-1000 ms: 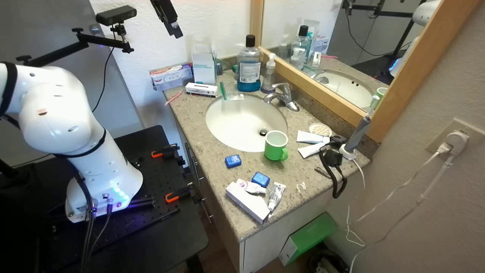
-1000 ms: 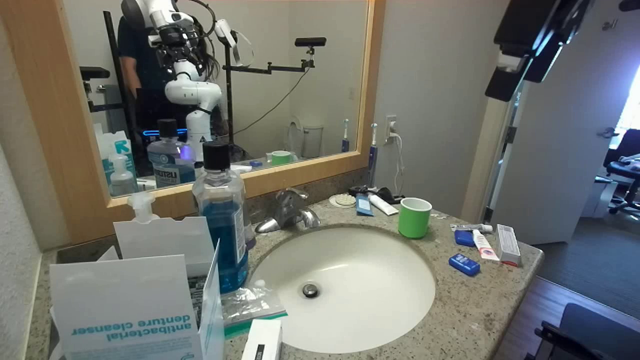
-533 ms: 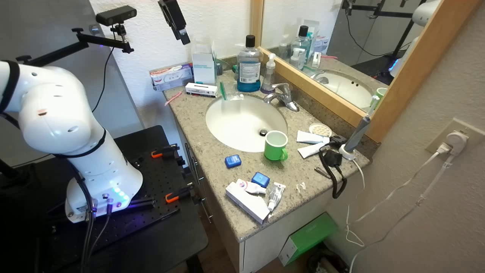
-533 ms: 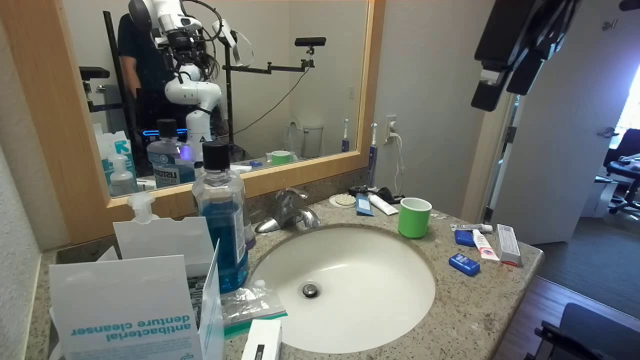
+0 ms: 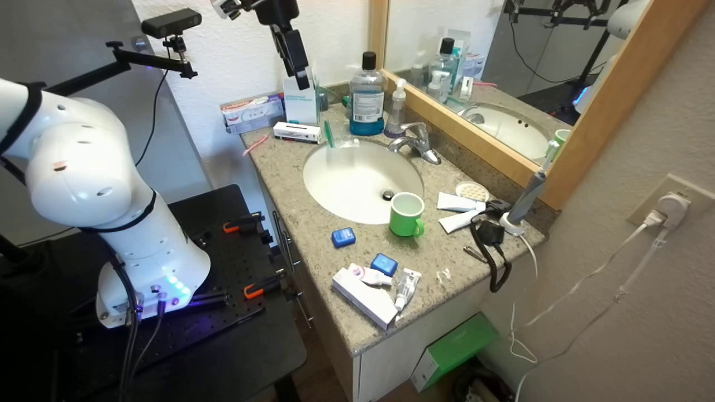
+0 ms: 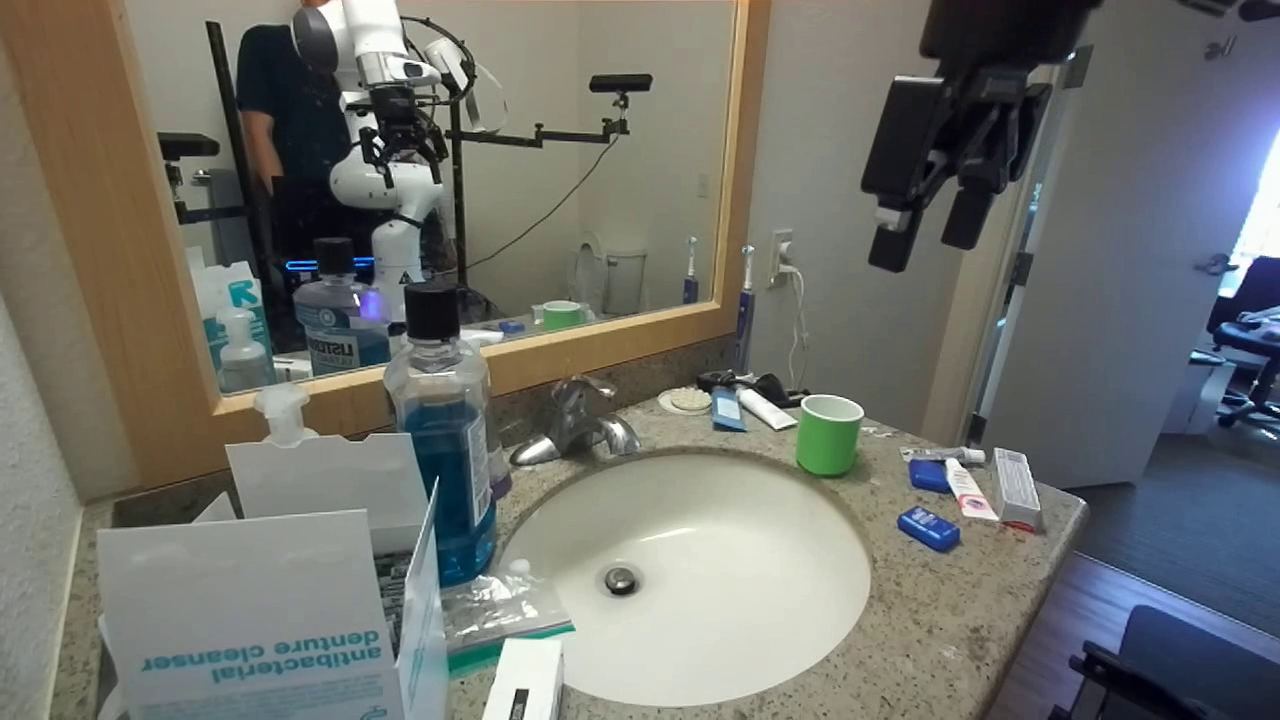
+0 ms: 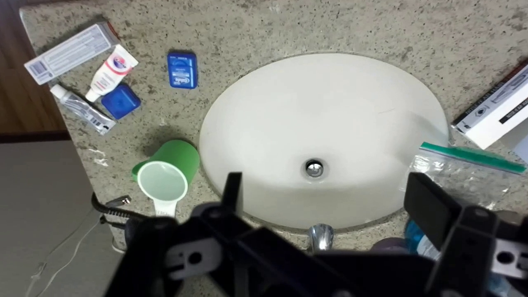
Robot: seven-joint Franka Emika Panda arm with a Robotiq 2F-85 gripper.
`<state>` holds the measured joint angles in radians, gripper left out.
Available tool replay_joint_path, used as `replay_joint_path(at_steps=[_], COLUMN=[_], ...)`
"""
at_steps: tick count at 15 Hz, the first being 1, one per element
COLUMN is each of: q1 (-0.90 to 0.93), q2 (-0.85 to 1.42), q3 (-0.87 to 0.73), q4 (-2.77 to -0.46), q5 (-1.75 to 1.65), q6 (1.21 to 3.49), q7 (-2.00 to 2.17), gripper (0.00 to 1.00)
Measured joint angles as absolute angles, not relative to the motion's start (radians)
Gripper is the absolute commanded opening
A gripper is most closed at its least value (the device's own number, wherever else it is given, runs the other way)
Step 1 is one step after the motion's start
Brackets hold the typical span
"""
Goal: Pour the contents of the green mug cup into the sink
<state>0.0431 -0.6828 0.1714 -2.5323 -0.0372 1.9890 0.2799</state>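
The green mug cup (image 5: pixel 404 219) stands upright on the counter beside the basin's rim. It also shows in an exterior view (image 6: pixel 828 440) and at the left of the wrist view (image 7: pixel 178 159). Its handle points away from the basin; what it holds I cannot tell. The sink (image 5: pixel 354 178) is the oval white basin, also seen in an exterior view (image 6: pixel 720 610) and mid-frame in the wrist view (image 7: pixel 321 103). My gripper (image 7: pixel 326 181) is open and empty, high above the counter, pointing down. It shows in both exterior views (image 5: pixel 303 81) (image 6: pixel 930 242), apart from the mug.
A chrome faucet (image 6: pixel 577 425) stands at the basin's back. The tall blue bottle (image 6: pixel 450 480), open white box (image 6: pixel 250 600) and clear bag (image 7: pixel 458 173) are at one end. Blue floss boxes (image 7: pixel 182 70), tubes and a toothpaste box (image 7: pixel 72 53) lie near the mug. A mirror (image 6: pixel 560 180) is behind.
My gripper has moved down and over toward the counter, more of it showing in both exterior views. The mug and the other things have not moved.
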Motion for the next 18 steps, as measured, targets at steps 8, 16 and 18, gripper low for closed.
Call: replay_joint_path(at_steps=[8, 16, 18], q1=[0.052, 0.096, 0.095], q2=[-0.564, -0.502, -0.475], q3=[0.092, 0.065, 0.077], q4=[-2.532, -2.507, -2.485], q5=[-0.166, -0.197, -0.197], q6=[2.099, 2.098, 2.081], q7=[-0.035, -0.212, -0.183], gripper=[1.0, 1.0, 1.0])
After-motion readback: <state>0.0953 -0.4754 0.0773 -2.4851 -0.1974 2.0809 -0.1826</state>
